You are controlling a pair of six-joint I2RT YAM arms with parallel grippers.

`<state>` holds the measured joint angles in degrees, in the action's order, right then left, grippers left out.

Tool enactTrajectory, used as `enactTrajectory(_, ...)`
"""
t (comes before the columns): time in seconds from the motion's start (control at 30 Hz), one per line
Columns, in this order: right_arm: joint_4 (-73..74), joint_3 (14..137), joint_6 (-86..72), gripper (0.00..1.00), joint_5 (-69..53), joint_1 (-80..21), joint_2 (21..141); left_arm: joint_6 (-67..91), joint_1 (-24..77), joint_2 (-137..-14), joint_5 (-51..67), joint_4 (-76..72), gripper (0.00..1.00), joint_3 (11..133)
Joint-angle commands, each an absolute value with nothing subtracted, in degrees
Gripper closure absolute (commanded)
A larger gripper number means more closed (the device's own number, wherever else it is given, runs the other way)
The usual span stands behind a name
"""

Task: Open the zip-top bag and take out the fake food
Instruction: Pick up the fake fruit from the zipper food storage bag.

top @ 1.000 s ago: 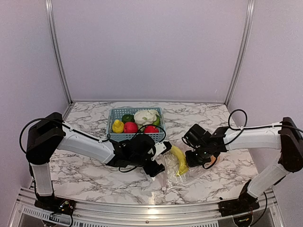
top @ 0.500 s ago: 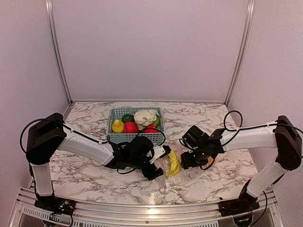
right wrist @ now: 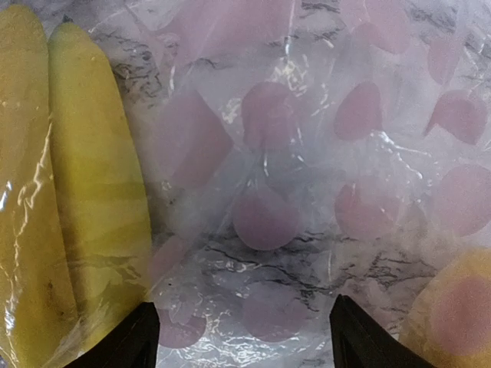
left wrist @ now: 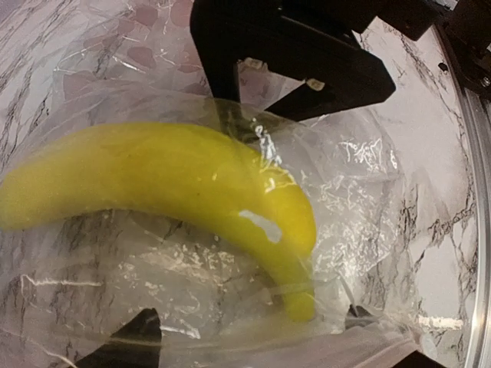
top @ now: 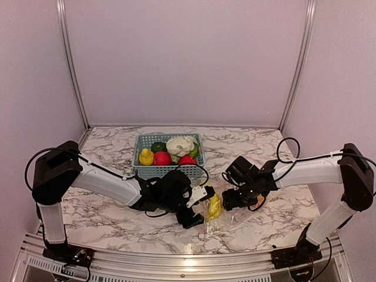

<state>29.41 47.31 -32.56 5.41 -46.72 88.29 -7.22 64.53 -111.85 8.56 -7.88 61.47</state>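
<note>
The clear zip-top bag (top: 226, 216) lies crumpled on the marble between my two grippers. A yellow banana (top: 214, 207) of the fake food shows inside it, and an orange piece (top: 259, 200) sits under the right arm. In the left wrist view the banana (left wrist: 176, 184) lies behind the plastic, and my left gripper (left wrist: 247, 330) is open with the bag's (left wrist: 360, 176) edge across its wide-apart fingers. My right gripper (right wrist: 245, 337) is open just above the pink-spotted bag (right wrist: 307, 192), bananas (right wrist: 84, 192) to its left.
A light blue basket (top: 169, 171) stands behind the grippers, holding a lemon (top: 145, 157), a red apple (top: 162, 158), a cauliflower (top: 180, 144) and a green piece (top: 158, 146). Pale walls enclose the table; a metal rail (top: 188, 258) runs along its near edge.
My right gripper has opened, letting go of the bag. The bag and banana have shifted left toward the left gripper, and the right arm has followed them slightly left.
</note>
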Motion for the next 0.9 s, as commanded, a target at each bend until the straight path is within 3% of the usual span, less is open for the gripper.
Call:
enactTrajectory(0.0,29.26,47.66,-32.56,0.25,5.54,-47.11,88.94,-8.27,65.49,-110.72,11.92,-7.89,0.15,61.56)
enactTrajectory(0.3,29.67,48.35,-32.34,0.27,5.86,-47.49,89.01,-7.11,65.94,-113.87,7.94,-7.63,0.20,64.46)
enactTrajectory(0.87,30.08,48.61,-32.96,0.27,6.84,-47.68,88.80,-6.65,66.75,-118.48,7.32,-6.34,0.54,68.51)
